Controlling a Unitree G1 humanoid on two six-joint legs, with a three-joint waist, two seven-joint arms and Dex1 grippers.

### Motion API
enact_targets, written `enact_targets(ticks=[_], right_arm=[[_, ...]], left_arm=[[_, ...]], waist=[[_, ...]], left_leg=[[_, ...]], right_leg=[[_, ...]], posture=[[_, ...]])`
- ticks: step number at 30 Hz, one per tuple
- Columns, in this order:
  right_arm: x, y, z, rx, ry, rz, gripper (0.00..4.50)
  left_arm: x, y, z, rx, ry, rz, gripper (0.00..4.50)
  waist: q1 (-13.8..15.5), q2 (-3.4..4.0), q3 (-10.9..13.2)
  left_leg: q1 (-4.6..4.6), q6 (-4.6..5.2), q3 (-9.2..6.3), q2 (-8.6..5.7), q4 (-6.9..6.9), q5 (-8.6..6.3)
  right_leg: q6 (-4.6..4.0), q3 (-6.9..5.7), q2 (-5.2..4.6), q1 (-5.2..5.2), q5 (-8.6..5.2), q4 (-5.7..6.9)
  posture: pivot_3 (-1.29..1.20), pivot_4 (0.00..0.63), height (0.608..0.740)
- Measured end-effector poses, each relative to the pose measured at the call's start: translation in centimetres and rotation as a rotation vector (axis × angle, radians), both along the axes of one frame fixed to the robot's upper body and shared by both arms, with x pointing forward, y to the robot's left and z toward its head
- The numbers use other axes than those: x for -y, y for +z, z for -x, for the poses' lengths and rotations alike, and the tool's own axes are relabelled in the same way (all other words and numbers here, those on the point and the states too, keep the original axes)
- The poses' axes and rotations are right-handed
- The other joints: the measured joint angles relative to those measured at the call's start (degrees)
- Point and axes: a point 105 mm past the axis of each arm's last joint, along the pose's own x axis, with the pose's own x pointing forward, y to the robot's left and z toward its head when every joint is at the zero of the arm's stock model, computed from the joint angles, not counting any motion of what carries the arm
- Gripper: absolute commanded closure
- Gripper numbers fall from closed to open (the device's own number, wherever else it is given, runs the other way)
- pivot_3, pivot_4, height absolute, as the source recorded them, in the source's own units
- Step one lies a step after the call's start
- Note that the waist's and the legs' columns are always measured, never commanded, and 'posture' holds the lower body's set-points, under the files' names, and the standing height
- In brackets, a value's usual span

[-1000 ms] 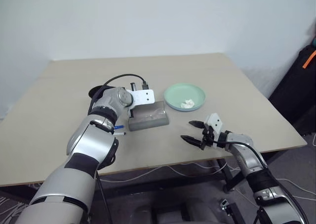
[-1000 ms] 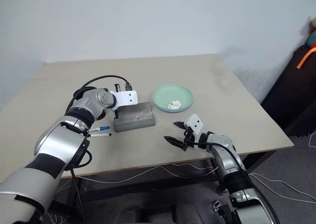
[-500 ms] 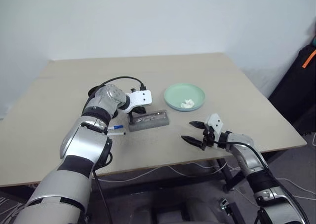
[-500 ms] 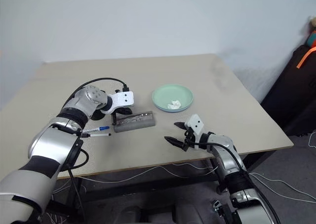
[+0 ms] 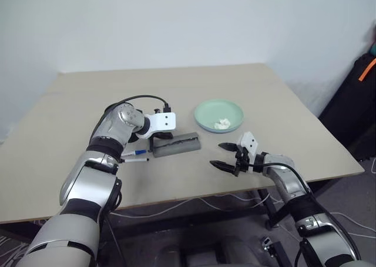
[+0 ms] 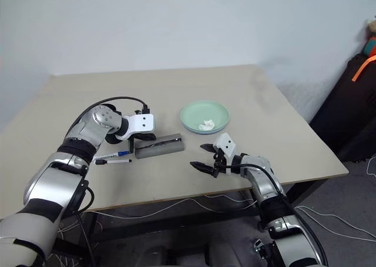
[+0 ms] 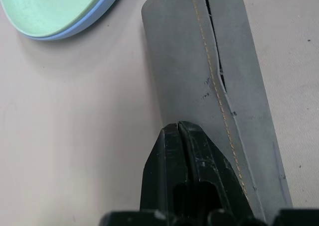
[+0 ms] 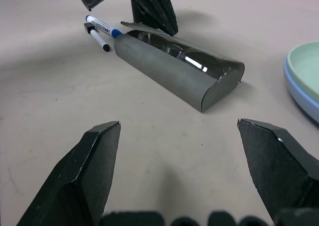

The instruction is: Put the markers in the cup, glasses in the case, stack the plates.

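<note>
Left gripper [image 7: 183, 136] sitting fully closed, fingertips pressed together, holding nothing; hovering at the left end of the case [image 5: 176, 144], tips just above or touching its lid, contact unclear. Right gripper [image 5: 228, 155] spread wide, holding nothing, hanging over bare table [image 5: 276, 96] right of the case and in front of the plates, well apart from both.

Case lying lengthwise across mid-table, lid not fully closed; through the gap, faint glints showing in the right wrist view, contents not resolvable. Glasses not made out as such.

Markers [image 5: 136, 155] lying side by side on the table just left of the case, near the left wrist: blue-capped one [image 8: 102, 26] and dark-capped one [image 8: 98, 39], nearly parallel, both outside the cup.

Cup not clearly identifiable behind the left arm.

Plates already stacking: mint one [image 5: 219, 114] resting on the blue one [image 7: 94, 21], blue rim peeking out underneath, right of the case and apart from it. Small white crumpled scrap [image 5: 222, 124] sitting in the mint plate.
</note>
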Motion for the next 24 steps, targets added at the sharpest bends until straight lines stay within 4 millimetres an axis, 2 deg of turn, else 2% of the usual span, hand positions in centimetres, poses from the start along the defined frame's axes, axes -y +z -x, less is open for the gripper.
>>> enact_targets(ticks=[11,20,24], right_arm=[[0.0,0.0,0.0,0.002,0.006,0.001,0.42],[0.0,0.0,0.0,0.003,0.001,-0.001,0.42],[-0.2,-0.1,0.0,0.004,-0.005,-0.011,0.42]], left_arm=[[-0.5,0.1,1.3,-0.019,-0.051,-0.018,4.49],[-0.4,0.1,1.4,-0.037,-0.027,0.019,4.49],[-1.0,-0.4,0.8,-0.028,0.024,0.02,4.49]], waist=[[-0.08,0.27,-0.32],[-0.04,0.4,-0.55],[-0.06,0.38,-0.54]], left_leg=[[0.1,0.01,0.08,0.0,-0.07,-0.01],[0.65,0.01,0.08,0.0,-0.09,-0.01],[0.71,0.01,0.06,0.0,-0.12,-0.01]], right_leg=[[-0.03,0.09,0.0,0.05,-0.03,-0.02],[-0.08,0.1,-0.01,0.53,-0.05,-0.01],[-0.08,0.11,0.01,0.57,-0.05,-0.01]], posture=[[0.0,0.0,0.74],[0.0,0.0,0.74],[0.0,0.0,0.74]])
